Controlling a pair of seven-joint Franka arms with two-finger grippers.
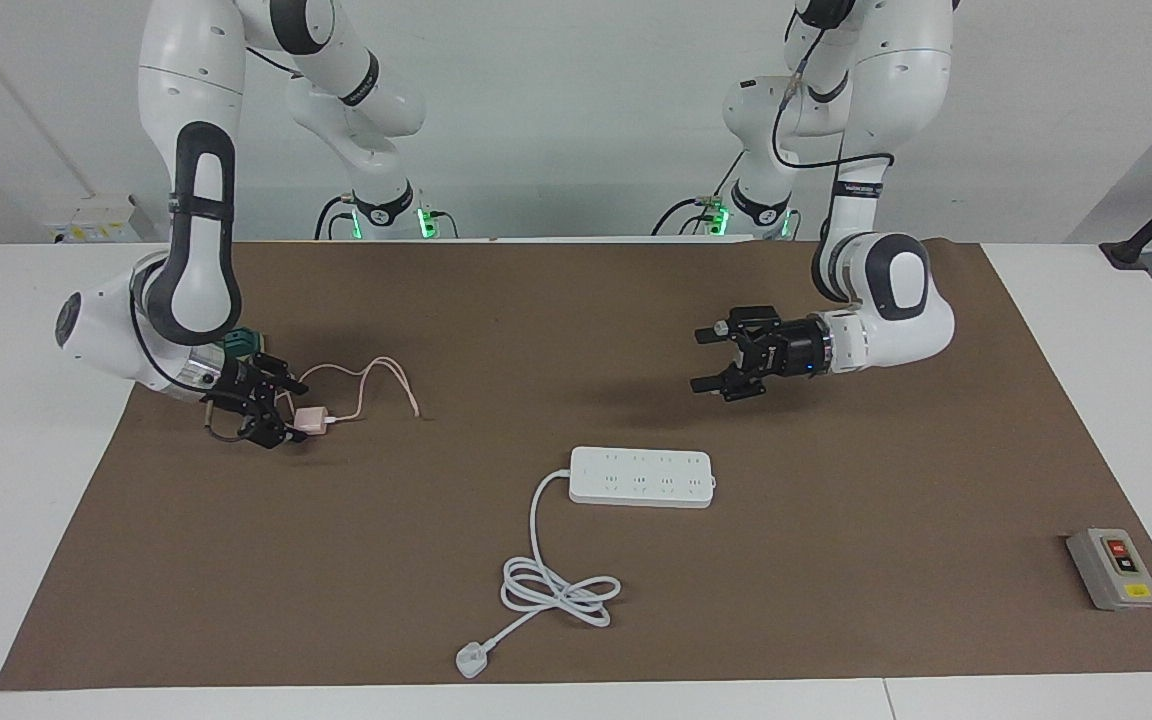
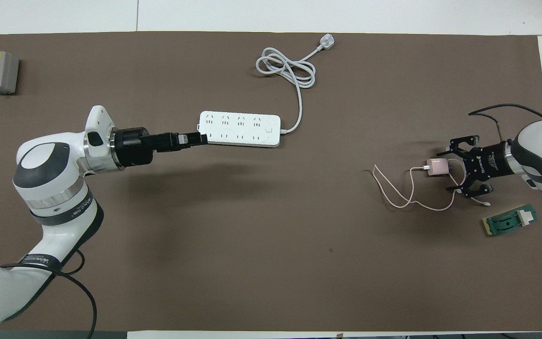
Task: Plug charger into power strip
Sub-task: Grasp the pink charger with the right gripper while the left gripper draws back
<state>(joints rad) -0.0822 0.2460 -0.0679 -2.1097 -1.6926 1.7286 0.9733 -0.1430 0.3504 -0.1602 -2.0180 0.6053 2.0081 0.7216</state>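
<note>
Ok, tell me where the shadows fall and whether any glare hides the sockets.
Facing view: soft shadow on the mat under the left tool. Overhead view: a similar blurred shadow under that arm; the power strip is bright but its sockets stay readable, no glare.

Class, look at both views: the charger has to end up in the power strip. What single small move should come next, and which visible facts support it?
Probably the right gripper should close on the charger: its open fingers already straddle the pink cube, which lies on the mat unplugged, well apart from the power strip. The left gripper hangs open, up in the air near the strip, holding nothing.
</note>
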